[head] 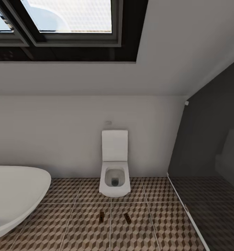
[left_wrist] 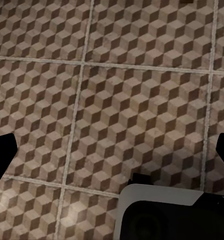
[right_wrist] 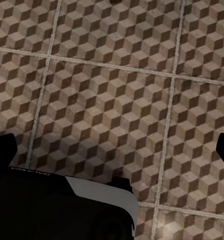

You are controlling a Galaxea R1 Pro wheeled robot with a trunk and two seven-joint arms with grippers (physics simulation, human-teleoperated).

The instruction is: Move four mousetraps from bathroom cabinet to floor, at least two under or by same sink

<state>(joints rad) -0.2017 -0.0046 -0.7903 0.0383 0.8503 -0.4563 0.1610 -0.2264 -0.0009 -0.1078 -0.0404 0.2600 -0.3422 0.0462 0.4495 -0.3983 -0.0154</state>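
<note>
Traps: we count two (head: 101, 216) (head: 127, 218) lying on the floor (head: 78, 223) just in front of the toilet (head: 114, 174), apart from each other, with the tub (head: 15, 195) to the left. We see no sink or cabinet. Both wrist views look down on bare tiles; the left fingers (left_wrist: 2, 152) and right fingers (right_wrist: 2, 150) stand wide apart, holding nothing. Risk, in our judgement: traps left by the toilet fail the sink condition, and the base could roll over them.
</note>
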